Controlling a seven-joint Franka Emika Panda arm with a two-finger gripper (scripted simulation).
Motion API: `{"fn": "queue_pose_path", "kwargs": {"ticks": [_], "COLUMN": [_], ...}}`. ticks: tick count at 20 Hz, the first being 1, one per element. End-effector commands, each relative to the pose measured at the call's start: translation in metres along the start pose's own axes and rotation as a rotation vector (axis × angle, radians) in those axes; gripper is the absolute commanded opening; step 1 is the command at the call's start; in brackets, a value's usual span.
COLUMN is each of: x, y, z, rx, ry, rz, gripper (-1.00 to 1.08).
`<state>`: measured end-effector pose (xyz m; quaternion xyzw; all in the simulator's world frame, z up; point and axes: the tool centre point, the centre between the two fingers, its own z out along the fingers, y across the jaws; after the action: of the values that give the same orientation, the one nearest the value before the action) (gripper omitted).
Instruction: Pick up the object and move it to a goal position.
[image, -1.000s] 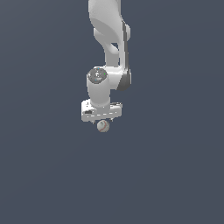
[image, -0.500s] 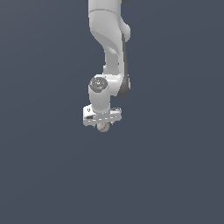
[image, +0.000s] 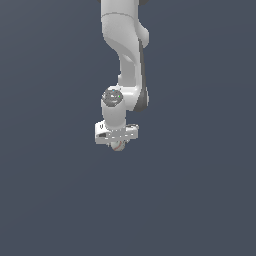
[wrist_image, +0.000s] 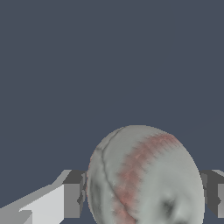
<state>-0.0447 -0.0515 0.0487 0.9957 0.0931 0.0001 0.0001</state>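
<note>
The two grey finger pads (wrist_image: 73, 194) of the gripper (wrist_image: 144, 192) stand on opposite sides of the small white ball with thin reddish seam marks (wrist_image: 144, 177). Each pad meets the ball's flank, so the fingers are closed down to the ball's width and have hold of it. The ball fills the whole gap between them. A curved reddish stitch line and a thinner dark seam run across its visible face.

In the exterior view the white ball (image: 118, 146) shows only as a small round shape just below the middle of the white gripper bar (image: 116, 134). It is much narrower than that bar. The gripper (image: 118, 145) points straight down, with its bar lying roughly level. The fingers themselves are too small to tell apart in this view.

Around the ball, both views show only a plain dark blue-grey background (image: 200, 190). No object stands beside, under or in front of the ball, and no contact between the ball and any surface can be seen.

Above the bar sits the round white wrist housing (image: 113, 98) with a dark cap on its face. From it the white arm link (image: 129, 50) rises nearly vertically above the ball, bending slightly toward the exterior view's right, and leaves the picture at its upper edge.
</note>
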Motion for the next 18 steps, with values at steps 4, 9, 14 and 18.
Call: {"fn": "queue_pose_path", "kwargs": {"ticks": [4, 9, 14, 18], "x": [0.0, 0.001, 0.004, 0.007], "y": [0.0, 0.004, 0.014, 0.027], "z": [0.0, -0.008, -0.031, -0.059], "rx": [0.0, 0.0, 0.0, 0.0], "ry": [0.0, 0.0, 0.0, 0.0], "rz": [0.0, 0.0, 0.0, -0.001], "gripper": [-1.0, -1.0, -1.0, -1.0]}}
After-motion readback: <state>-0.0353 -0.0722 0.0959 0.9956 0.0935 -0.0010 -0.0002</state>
